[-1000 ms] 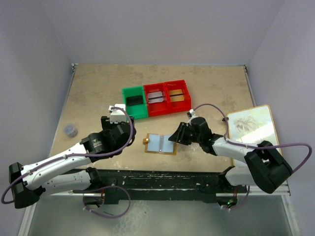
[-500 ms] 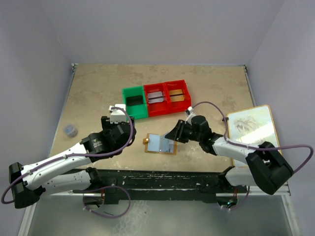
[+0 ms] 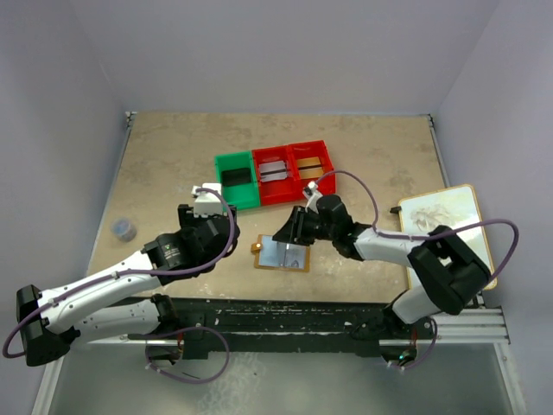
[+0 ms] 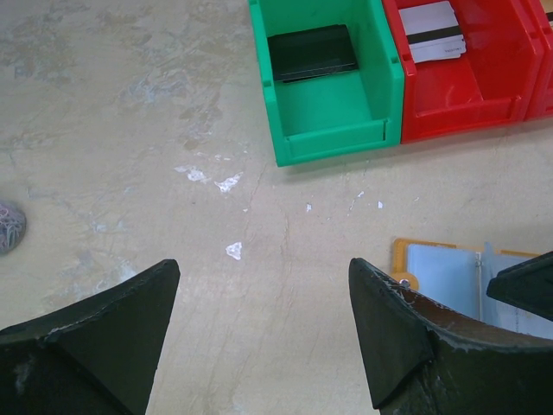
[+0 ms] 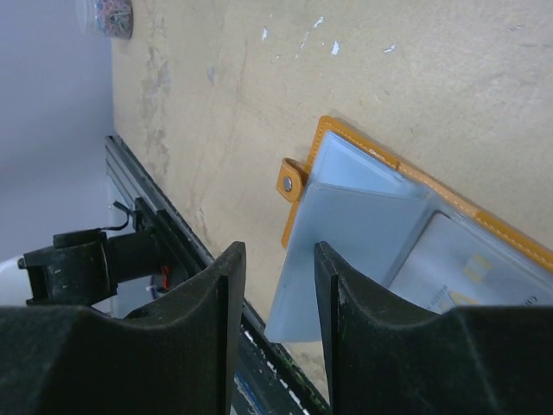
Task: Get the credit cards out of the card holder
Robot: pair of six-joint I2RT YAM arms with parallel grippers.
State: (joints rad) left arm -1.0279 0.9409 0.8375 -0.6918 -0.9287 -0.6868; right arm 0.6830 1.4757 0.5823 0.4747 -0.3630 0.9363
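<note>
Right gripper (image 5: 278, 255): jaws narrowly apart, clamping nothing that can be made out, poised over the open card holder (image 5: 354, 177). A corner of its raised pale blue-grey inner leaf (image 5: 346, 251) shows in the gap between them. Over the past second this arm has swung in from the holder's right side to above it, and the leaf, formerly flat, has come up. This suggests the pockets are being turned to reach a remaining card. Left gripper (image 4: 263, 277): jaws wide and empty over bare counter (image 4: 130, 130), unmoved in that interval. The card holder lies on the counter near its front edge, between the two arms and well short of the bins. The right wrist view shows the tab clasp (image 5: 292, 180) and a pale card (image 5: 458, 268) seemingly still sleeved in a pocket. The left wrist view shows the leaf edge-on and upright, a black card (image 4: 311, 52) on the floor of the green bin (image 4: 333, 138), and a striped white card (image 4: 432, 39) in the adjoining red bin (image 4: 467, 112). Only the top view shows the whole third bin (image 3: 313, 192), with a gold-tan card (image 3: 313, 169).
</note>
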